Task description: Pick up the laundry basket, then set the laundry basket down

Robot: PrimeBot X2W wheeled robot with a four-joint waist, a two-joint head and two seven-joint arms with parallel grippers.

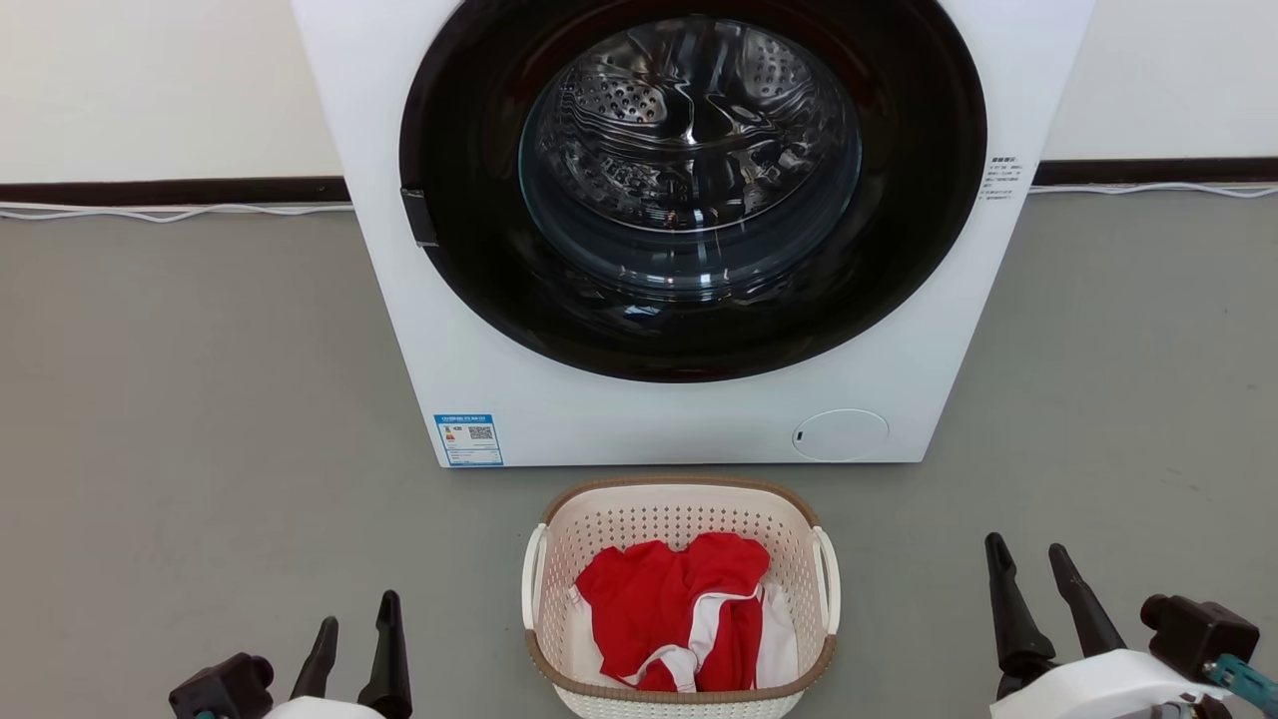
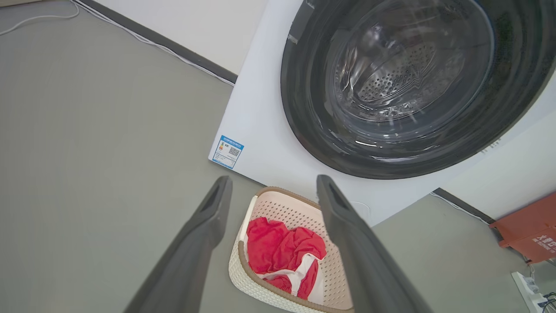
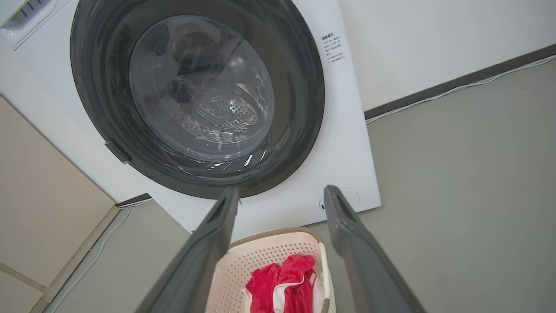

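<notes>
The laundry basket [image 1: 679, 519], cream-white and perforated with a brown rim and white side handles, stands on the grey floor right in front of the washing machine. Red and white clothes [image 1: 679, 609] lie inside it. My left gripper [image 1: 357, 611] hangs open at the lower left, well apart from the basket's left handle. My right gripper [image 1: 1028, 555] stands open at the lower right, also clear of the basket. The left wrist view has the basket [image 2: 286, 206] between and beyond its open fingers [image 2: 208, 217]. In the right wrist view the basket [image 3: 269, 252] lies below the open fingers [image 3: 347, 226].
The white washing machine [image 1: 679, 419] with its dark round door [image 1: 689, 180] stands just behind the basket. White cables [image 1: 170, 210] run along the wall base. A red box [image 2: 530, 230] and a power strip [image 2: 532, 291] lie on the floor to the machine's side.
</notes>
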